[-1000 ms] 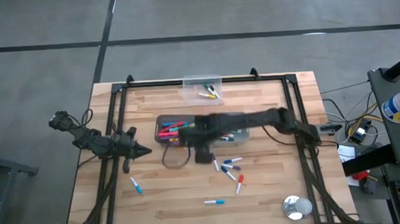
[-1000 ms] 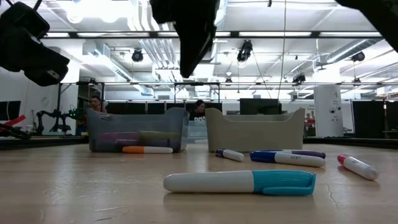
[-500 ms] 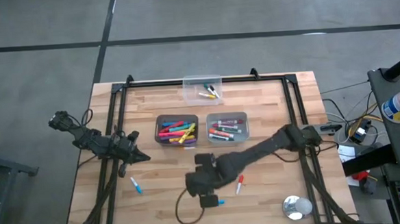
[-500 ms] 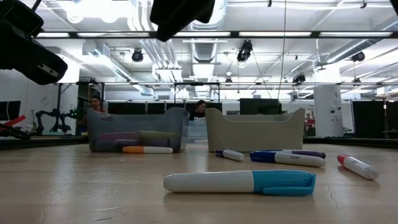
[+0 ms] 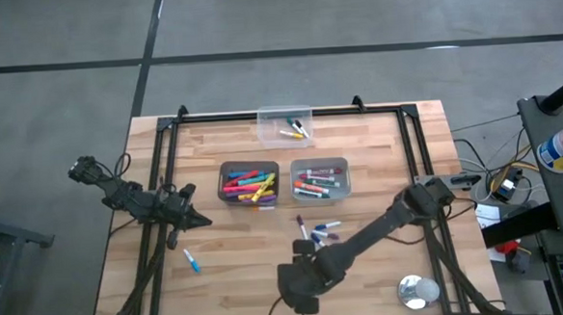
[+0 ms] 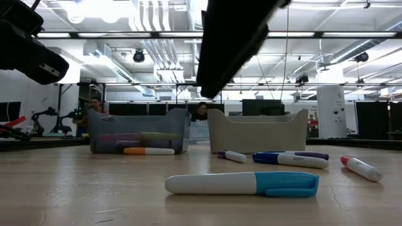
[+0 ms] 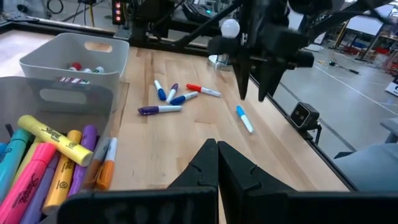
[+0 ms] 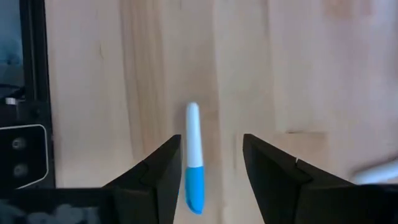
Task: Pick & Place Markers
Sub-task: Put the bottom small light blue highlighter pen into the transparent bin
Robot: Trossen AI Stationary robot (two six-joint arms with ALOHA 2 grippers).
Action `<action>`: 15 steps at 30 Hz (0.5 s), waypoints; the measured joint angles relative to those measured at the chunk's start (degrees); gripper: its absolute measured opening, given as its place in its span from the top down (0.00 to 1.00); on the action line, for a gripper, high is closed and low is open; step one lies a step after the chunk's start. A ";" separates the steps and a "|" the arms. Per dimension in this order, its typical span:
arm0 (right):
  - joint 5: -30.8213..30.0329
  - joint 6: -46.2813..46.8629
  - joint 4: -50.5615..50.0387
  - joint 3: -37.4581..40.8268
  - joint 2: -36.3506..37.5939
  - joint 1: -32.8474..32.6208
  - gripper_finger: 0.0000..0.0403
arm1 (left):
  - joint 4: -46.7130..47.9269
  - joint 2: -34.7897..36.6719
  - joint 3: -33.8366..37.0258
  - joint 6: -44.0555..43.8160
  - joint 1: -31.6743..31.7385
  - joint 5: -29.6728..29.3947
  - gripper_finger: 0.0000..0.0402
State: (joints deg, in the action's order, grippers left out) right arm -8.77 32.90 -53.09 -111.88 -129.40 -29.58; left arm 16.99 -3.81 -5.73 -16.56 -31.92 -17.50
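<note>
A white marker with a blue cap (image 8: 192,155) lies flat on the wooden table near its near edge; it also shows in the low view (image 6: 245,183) and the left wrist view (image 7: 244,118). My right gripper (image 8: 211,138) hangs open above it, pointing down, fingers either side and clear of it; in the high view the right gripper (image 5: 303,297) hides the marker. My left gripper (image 5: 204,217) is shut and empty at the table's left. Several loose markers (image 5: 316,233) lie near the middle, and one blue-capped marker (image 5: 190,262) lies at the left.
Two grey bins hold markers, one left (image 5: 249,181) and one right (image 5: 319,178). A clear bin (image 5: 285,125) stands at the far edge. A round silver base with a white ball-like top sits at the near right. A black frame (image 5: 162,183) rails the table's sides.
My right gripper has swung from over the bins toward the table's near edge and now hangs over the white-and-blue marker. The markers on the table have not moved.
</note>
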 joint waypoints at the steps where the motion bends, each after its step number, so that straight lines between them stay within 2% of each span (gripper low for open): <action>1: 0.01 0.41 1.35 1.22 0.00 -0.27 0.59 | 0.00 0.00 0.02 -0.09 0.00 -0.02 1.00; 10: 0.89 4.39 7.37 7.75 -0.07 -1.49 0.63 | 0.11 0.00 0.08 -1.48 0.02 -0.08 1.00; 15: 1.84 4.70 14.07 10.91 -0.09 -1.80 0.65 | 0.15 0.00 0.12 -1.48 0.00 -0.08 1.00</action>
State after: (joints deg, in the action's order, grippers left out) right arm -6.94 37.60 -39.02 -100.97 -129.49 -31.38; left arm 17.15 -3.81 -5.62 -18.04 -31.92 -17.58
